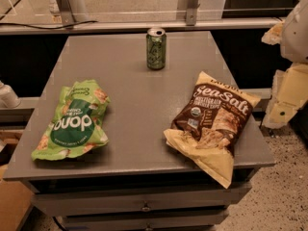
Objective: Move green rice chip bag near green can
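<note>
The green rice chip bag (74, 121) lies flat on the left front part of the grey table (139, 81), its logo upside down to me. The green can (156, 48) stands upright near the table's far edge, about in the middle. The bag and the can are well apart. My gripper (285, 102) shows as pale cream parts at the right edge of the view, beyond the table's right side and away from both things. It holds nothing that I can see.
A larger brown-and-tan "Sea Salt" chip bag (214, 124) lies at the right front, its corner hanging over the table's edge. A rail (139, 25) runs behind the table. Drawers (144, 203) sit below the top. Speckled floor (284, 191) lies at the right.
</note>
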Controlling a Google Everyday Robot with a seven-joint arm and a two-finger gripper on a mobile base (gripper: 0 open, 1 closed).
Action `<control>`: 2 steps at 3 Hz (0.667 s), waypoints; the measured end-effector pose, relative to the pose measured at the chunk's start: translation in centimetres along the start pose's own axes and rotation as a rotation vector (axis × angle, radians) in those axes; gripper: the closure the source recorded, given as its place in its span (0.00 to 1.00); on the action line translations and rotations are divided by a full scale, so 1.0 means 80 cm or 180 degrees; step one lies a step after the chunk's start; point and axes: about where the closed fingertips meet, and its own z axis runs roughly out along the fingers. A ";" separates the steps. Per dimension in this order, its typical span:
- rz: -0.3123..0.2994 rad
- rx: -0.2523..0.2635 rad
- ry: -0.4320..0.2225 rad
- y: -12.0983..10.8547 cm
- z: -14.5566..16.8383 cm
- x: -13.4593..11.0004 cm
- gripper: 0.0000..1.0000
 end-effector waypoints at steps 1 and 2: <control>0.0000 0.0001 0.0000 0.000 0.000 0.000 0.00; -0.0121 0.0018 -0.0089 -0.006 0.006 -0.009 0.00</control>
